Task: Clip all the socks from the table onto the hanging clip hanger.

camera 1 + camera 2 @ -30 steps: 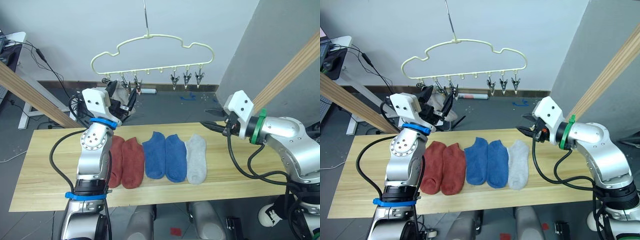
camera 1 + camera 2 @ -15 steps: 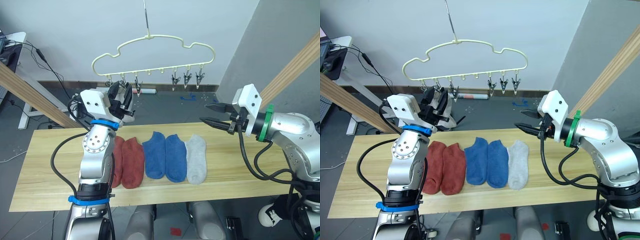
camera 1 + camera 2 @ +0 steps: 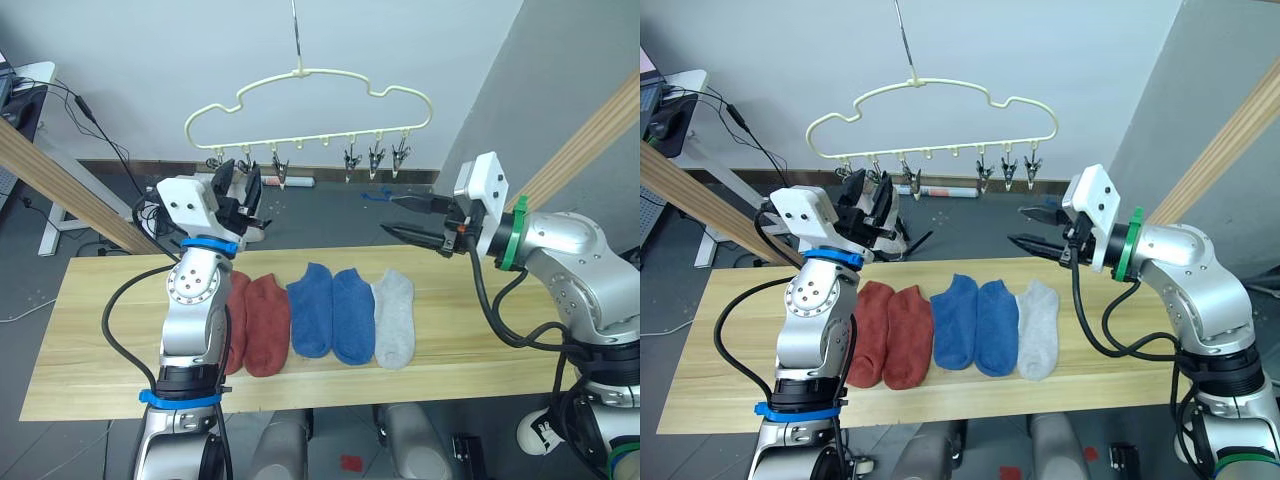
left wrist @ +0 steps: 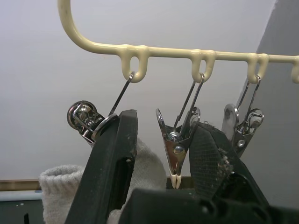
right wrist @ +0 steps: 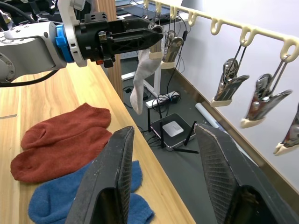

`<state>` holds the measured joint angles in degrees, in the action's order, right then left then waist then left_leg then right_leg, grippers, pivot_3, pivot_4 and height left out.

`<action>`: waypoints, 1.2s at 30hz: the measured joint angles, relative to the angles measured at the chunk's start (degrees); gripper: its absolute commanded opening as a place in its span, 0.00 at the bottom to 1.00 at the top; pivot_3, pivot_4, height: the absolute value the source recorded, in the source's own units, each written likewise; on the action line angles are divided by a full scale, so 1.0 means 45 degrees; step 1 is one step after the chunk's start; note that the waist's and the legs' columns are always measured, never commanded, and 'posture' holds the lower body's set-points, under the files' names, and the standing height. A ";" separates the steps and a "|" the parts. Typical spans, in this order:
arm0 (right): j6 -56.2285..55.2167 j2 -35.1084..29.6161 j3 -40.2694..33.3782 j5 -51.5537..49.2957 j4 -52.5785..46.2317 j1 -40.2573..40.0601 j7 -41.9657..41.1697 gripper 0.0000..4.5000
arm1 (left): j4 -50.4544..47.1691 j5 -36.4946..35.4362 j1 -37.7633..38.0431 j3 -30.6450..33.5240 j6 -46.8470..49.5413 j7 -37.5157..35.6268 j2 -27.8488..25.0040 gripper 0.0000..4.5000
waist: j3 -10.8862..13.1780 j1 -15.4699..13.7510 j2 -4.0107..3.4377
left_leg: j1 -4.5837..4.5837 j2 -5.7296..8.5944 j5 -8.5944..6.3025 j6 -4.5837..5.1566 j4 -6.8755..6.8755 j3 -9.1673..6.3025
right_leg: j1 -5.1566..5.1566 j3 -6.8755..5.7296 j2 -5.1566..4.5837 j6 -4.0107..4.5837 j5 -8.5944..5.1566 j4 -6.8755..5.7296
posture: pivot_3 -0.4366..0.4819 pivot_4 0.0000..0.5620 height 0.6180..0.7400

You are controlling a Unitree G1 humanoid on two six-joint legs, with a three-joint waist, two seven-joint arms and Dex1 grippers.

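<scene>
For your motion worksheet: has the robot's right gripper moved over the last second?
Yes. The right gripper has risen and shifted toward the robot's left, closer to the clip hanger.

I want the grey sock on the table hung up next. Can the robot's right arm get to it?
Probably yes. The right gripper hangs open just above and behind the grey sock, with nothing between them. The sock lies flat at the row's right end, on that arm's side.
</scene>
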<state>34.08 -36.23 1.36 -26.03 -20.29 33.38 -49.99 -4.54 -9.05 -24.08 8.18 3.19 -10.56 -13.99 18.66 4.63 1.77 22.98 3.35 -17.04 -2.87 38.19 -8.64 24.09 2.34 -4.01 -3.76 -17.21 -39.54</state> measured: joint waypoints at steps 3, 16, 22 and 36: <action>-0.0027 -0.0018 0.0000 0.0013 0.0077 -0.0015 -0.0007 0.48 | -0.0108 -0.0025 -0.0029 0.0007 0.0033 0.0002 0.0070 0.43 | 0.0000 -0.0004 0.0000 | -0.0001 -0.0001 0.0000 0.0000 0.0001 0.0000 | 0.0000 0.0001 0.0000 0.0000 0.0000 -0.0004 | 0.37 0.62 1.00; -0.0020 -0.0152 -0.0002 0.0009 0.0075 -0.0164 0.0005 0.48 | -0.0152 -0.0285 -0.0313 0.0000 0.0130 -0.0017 0.0290 0.43 | 0.0001 0.0002 0.0001 | -0.0001 -0.0001 0.0000 0.0000 0.0001 0.0004 | 0.0000 0.0003 0.0000 -0.0001 0.0001 -0.0004 | 0.37 0.62 1.00; -0.0009 -0.0176 -0.0002 0.0006 0.0074 -0.0166 0.0021 0.48 | -0.0133 -0.0432 -0.0319 -0.0003 0.0128 -0.0059 0.0332 0.13 | 0.0001 0.0002 0.0001 | -0.0001 -0.0001 0.0000 0.0000 0.0001 0.0003 | 0.0000 0.0002 0.0000 -0.0001 0.0001 -0.0003 | 0.37 0.61 1.00; -0.0563 -0.0453 0.1325 0.2575 -0.1131 -0.4403 0.2054 0.98 | -0.0379 -0.0564 -0.0374 0.0070 0.0430 -0.0164 -0.0108 0.00 | 0.0000 0.0004 0.0002 | -0.0012 -0.0005 0.0001 0.0001 0.0009 0.0021 | 0.0001 0.0014 0.0000 -0.0012 0.0007 -0.0020 | 0.37 0.62 1.00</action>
<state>31.55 -38.27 7.32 -14.44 -25.38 13.56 -40.75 -6.24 -11.59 -25.76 8.50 5.12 -11.30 -14.48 18.66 4.65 1.78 22.93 3.33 -17.03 -2.86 38.24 -8.54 24.10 2.41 -4.01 -3.81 -17.18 -39.63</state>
